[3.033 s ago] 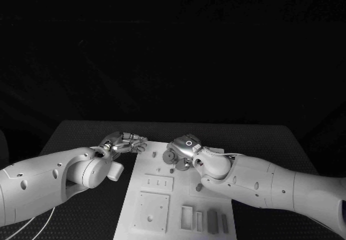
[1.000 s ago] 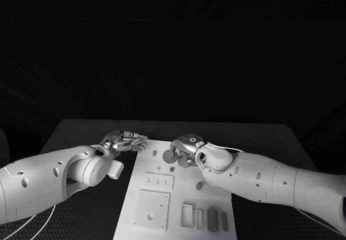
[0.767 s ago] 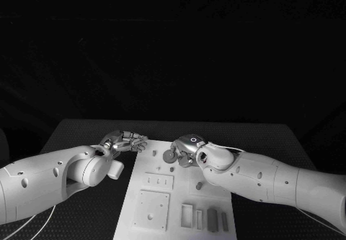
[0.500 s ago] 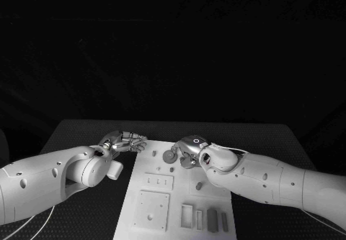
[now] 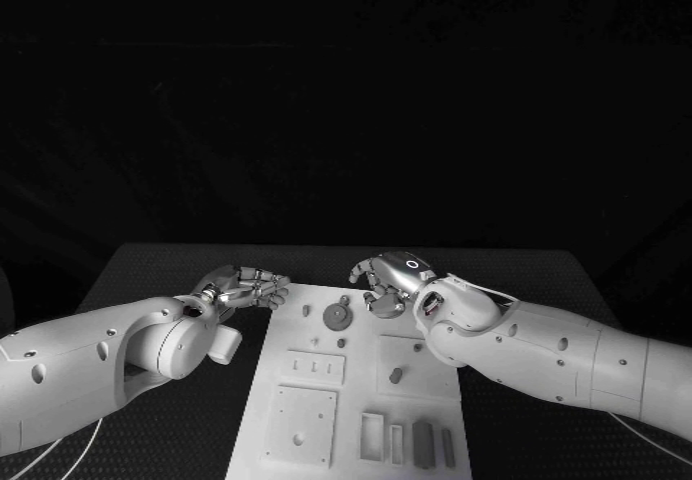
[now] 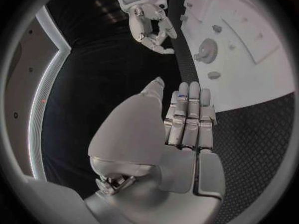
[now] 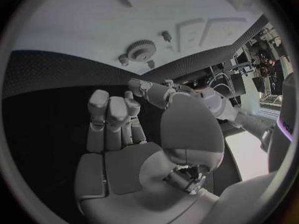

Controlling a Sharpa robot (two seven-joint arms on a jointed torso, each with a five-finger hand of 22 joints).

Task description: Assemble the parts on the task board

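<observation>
A gear point(image 5: 336, 317) sits on the task board point(image 5: 433, 385); other parts wait; left hand point(image 5: 248, 288) nearly straight, empty, right hand point(image 5: 387, 279) loosely spread, empty

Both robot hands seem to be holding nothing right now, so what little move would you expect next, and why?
Probably the right robot hand draws back away from the board. It hovers past the task board holding nothing, and the gear already sits on the board.
</observation>
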